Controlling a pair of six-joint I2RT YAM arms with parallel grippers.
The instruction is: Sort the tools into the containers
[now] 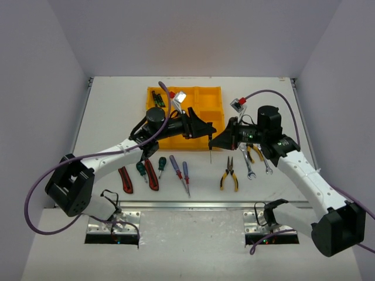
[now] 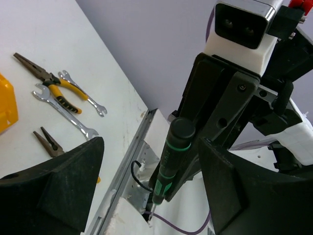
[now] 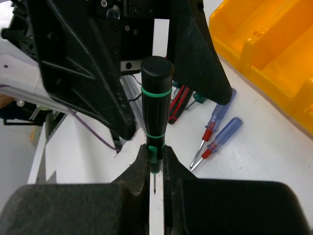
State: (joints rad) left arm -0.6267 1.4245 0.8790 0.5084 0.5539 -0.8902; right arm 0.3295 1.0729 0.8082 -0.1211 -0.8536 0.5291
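My right gripper (image 1: 215, 142) (image 3: 155, 164) is shut on the lower end of a slim dark green driver (image 1: 210, 144) (image 3: 156, 98) (image 2: 173, 156). It holds the driver in the air just in front of the yellow tray (image 1: 206, 96) (image 3: 274, 44), tip down. My left gripper (image 1: 204, 133) (image 2: 151, 166) is open. Its fingers (image 3: 78, 63) flank the driver's capped upper end without gripping it. More slim green drivers lie in the tray's back left compartment. The remaining tools lie on the table in front of the tray.
On the table lie two red-black knives (image 1: 125, 179), green-handled screwdrivers (image 1: 141, 170), purple-handled screwdrivers (image 1: 186, 175) (image 3: 220, 137), yellow pliers (image 1: 229, 174) (image 2: 61, 90) and silver wrenches (image 1: 246, 161) (image 2: 63, 110). Both arms meet closely over the tray's front edge.
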